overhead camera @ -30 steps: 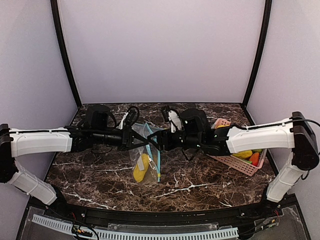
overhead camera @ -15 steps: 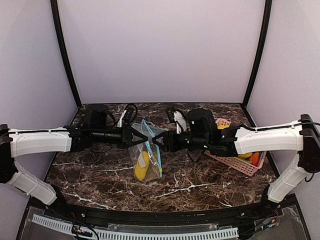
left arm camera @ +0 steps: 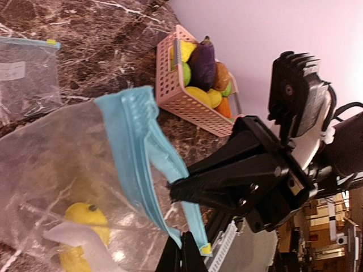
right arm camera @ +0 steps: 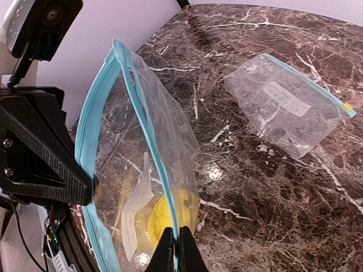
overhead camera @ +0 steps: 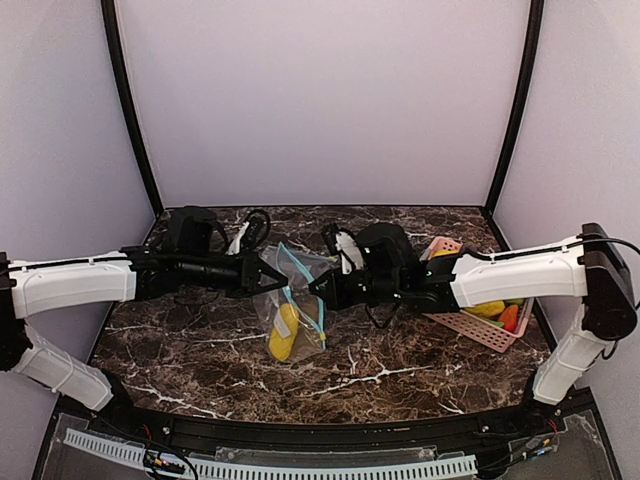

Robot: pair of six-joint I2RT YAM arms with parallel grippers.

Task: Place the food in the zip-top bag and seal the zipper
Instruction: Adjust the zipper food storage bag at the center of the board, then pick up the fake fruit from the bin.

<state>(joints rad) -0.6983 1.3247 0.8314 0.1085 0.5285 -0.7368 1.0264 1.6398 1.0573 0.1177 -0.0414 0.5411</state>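
Clear zip-top bag (overhead camera: 272, 305) at mid tabletop (overhead camera: 400, 362); we see left fingers (overhead camera: 262, 275) and right fingers (overhead camera: 328, 286) each clenched on its blue rim, yellow food (overhead camera: 283, 336) inside.

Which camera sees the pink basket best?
The left wrist view: the pink basket shows nearly whole, piled with toy food. In the top view the right arm hides much of it. The right wrist view misses it.

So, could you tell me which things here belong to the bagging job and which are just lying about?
Part of the job:
- open zip-top bag
- yellow food already inside it
- remaining food in the basket

Just lying about:
- flat spare bag
- pink basket itself
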